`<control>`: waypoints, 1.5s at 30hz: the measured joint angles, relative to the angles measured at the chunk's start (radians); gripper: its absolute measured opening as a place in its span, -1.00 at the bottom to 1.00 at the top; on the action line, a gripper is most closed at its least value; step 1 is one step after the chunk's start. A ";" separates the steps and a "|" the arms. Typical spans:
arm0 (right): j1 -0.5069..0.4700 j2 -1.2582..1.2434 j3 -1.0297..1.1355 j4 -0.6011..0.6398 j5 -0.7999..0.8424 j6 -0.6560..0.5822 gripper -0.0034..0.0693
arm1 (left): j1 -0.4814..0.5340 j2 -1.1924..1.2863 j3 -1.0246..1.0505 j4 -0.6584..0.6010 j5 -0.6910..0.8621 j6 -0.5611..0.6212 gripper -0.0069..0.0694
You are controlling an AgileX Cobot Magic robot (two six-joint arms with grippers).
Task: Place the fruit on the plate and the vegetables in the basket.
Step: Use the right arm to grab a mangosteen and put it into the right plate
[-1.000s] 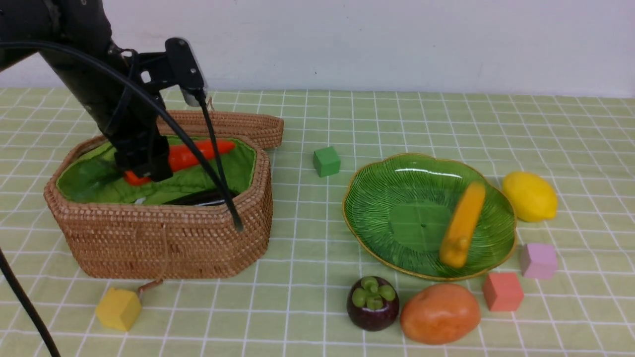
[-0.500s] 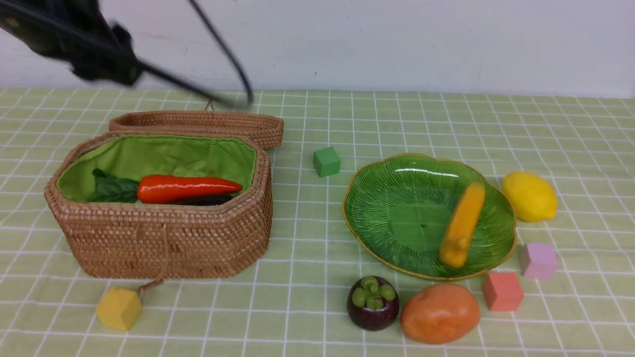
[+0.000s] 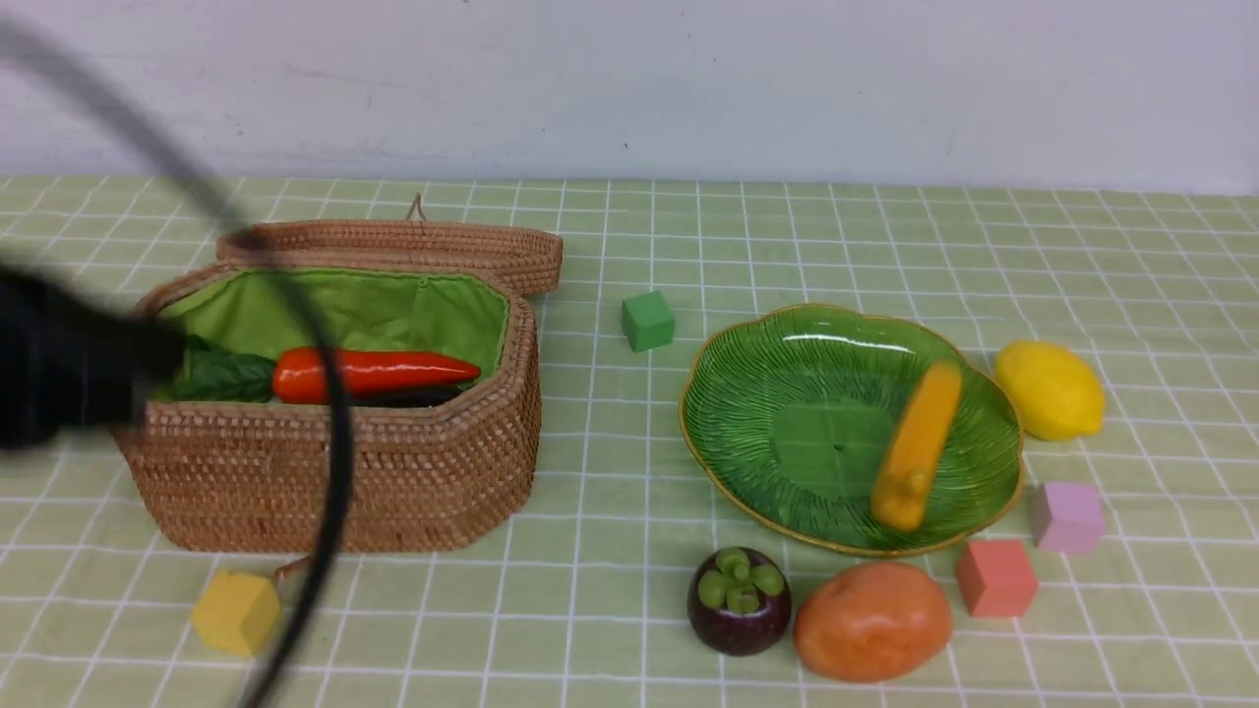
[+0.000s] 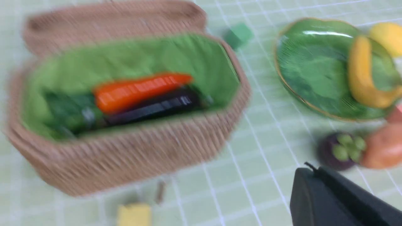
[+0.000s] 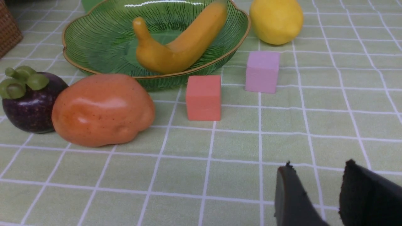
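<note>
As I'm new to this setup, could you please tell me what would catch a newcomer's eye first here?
Most striking is the open, green-lined wicker basket on the left, with an orange-red carrot lying inside. To its right, the green glass plate holds a yellow banana, with a mangosteen and potato on the cloth just in front.

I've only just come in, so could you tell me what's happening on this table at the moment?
A two-armed robot is sorting toy produce. The carrot and eggplant lie in the basket, and the banana is on the plate. The lemon, mangosteen and potato sit on the tablecloth beside the plate, not yet sorted. Neither gripper holds anything: the left gripper is shut, near the basket, and the right gripper hangs open over the cloth near the potato.
</note>
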 joint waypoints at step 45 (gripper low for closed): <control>0.000 0.560 -0.524 0.390 0.401 -0.091 -0.90 | -0.165 -0.465 0.525 -0.761 -0.373 0.708 -0.85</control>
